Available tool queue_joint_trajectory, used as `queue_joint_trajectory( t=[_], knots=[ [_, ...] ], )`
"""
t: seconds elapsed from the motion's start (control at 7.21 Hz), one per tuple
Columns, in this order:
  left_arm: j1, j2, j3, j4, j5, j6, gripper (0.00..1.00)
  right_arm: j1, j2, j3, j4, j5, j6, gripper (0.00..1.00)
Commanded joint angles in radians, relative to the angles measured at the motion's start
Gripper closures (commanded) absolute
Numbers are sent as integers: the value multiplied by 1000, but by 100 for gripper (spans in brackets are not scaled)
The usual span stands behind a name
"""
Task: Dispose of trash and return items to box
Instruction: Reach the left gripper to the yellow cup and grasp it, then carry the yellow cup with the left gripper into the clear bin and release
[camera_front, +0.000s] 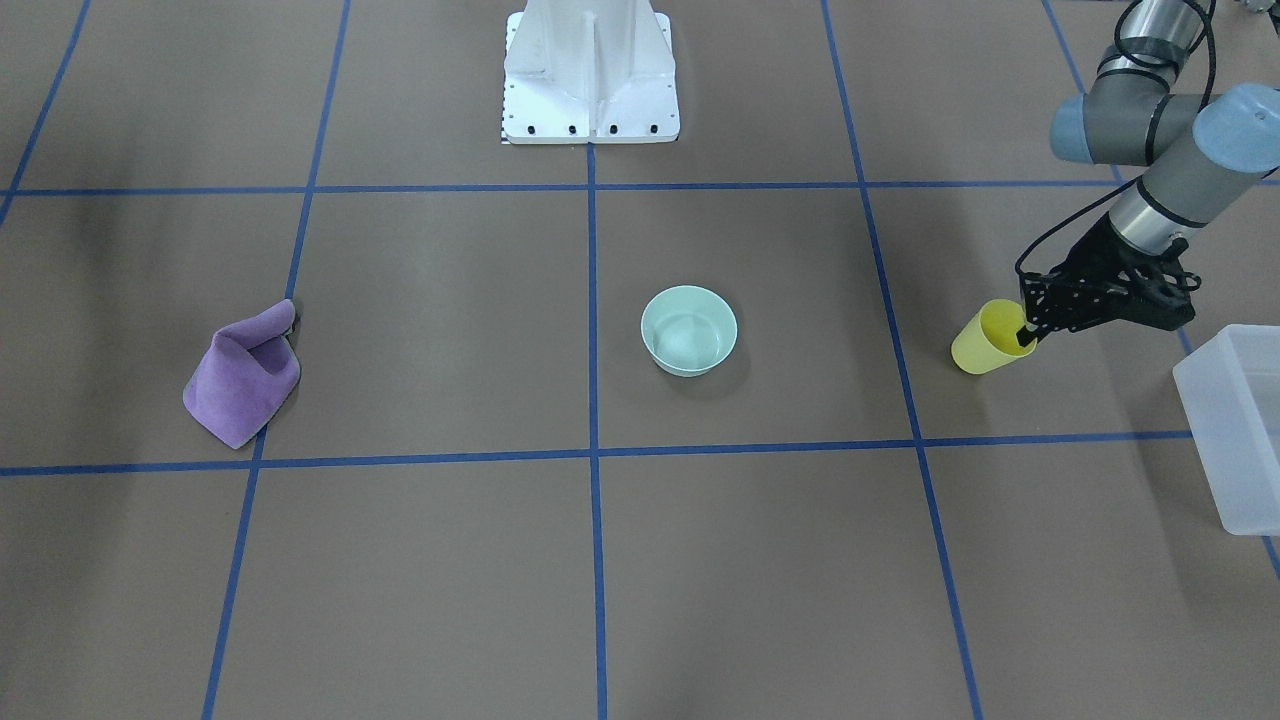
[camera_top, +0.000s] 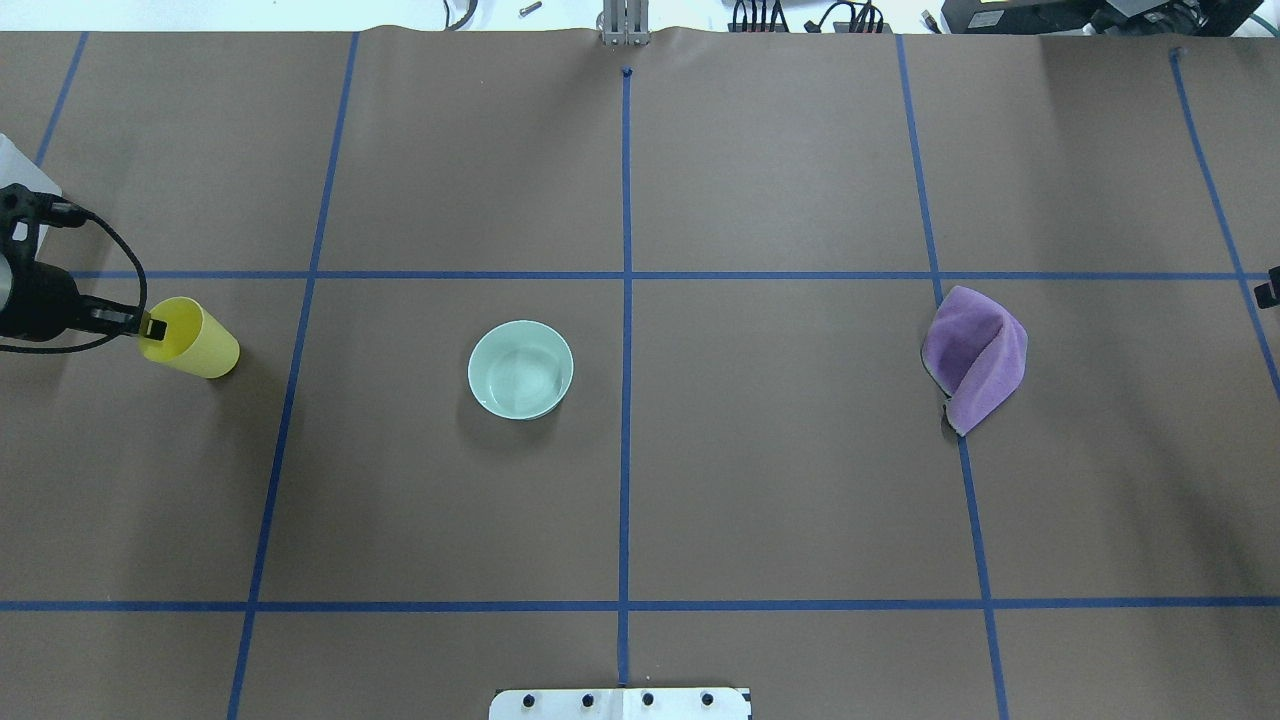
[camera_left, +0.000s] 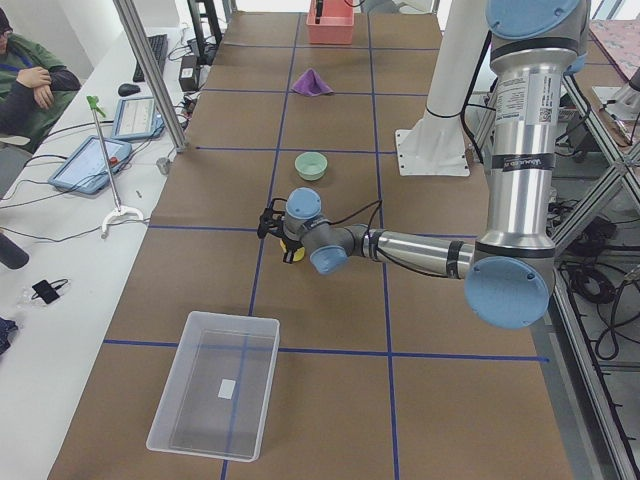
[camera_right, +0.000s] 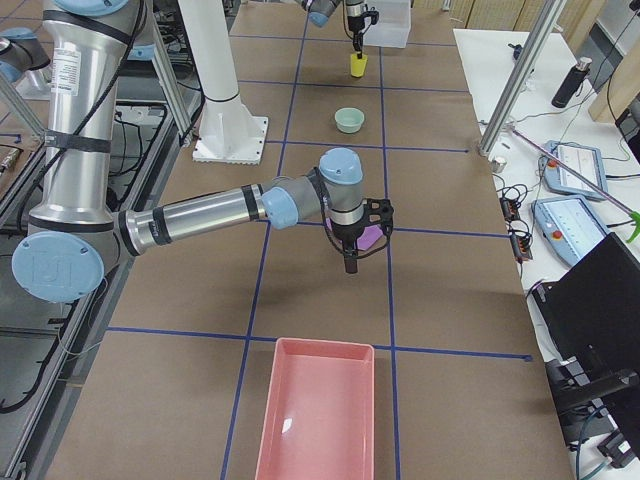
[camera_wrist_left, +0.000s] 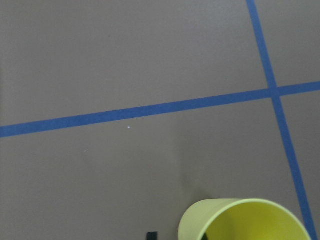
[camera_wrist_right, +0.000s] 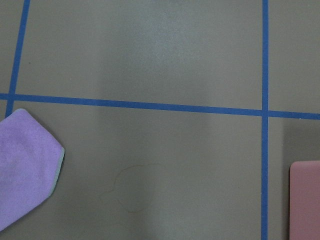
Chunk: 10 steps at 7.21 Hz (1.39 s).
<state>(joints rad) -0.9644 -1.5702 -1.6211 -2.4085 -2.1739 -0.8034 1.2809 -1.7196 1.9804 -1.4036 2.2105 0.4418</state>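
Yellow tumbler cup (camera_front: 990, 342), tilted, mid-right in the front-facing view, pinched by its rim in the left claw (camera_front: 1027, 332), one finger inside. Near the frosted box (camera_front: 1235, 430) at the right edge. Thin rim hold: likely to swivel or slip out on a fast swing, or to clip the box wall if carried low. Mint-green bowl (camera_front: 689, 330) upright at centre of the bench (camera_front: 760, 560). Right claw (camera_right: 350, 262) near the purple cloth (camera_front: 243, 375); spread or pressed together, cannot tell.
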Motion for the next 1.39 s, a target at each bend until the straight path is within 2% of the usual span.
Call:
queue_joint_trajectory(
  t=[0.0,0.28,0.42,0.69,0.83,0.97,1.11,1.25],
  knots=[
    [-29,4,-23,2,-107,12,100,0,-2,0,2,2,2,0],
    [-176,9,-11,20,-145,64,100,0,-2,0,2,2,0,0],
    [-254,7,1,88,-177,192,100,-2,-2,0,14,3,2,0],
    [-420,-23,3,324,-196,494,100,-5,-2,0,15,2,2,0],
    [-512,-54,39,418,-201,621,100,-6,-2,-2,15,2,2,0],
    [-577,-124,155,449,-198,762,100,-9,-2,-2,15,2,2,0],
    [-603,-207,317,445,-196,859,100,-12,-2,-2,15,0,2,0],
    [-605,-276,442,434,-190,887,100,-14,-2,-2,17,2,2,0]
  ],
)
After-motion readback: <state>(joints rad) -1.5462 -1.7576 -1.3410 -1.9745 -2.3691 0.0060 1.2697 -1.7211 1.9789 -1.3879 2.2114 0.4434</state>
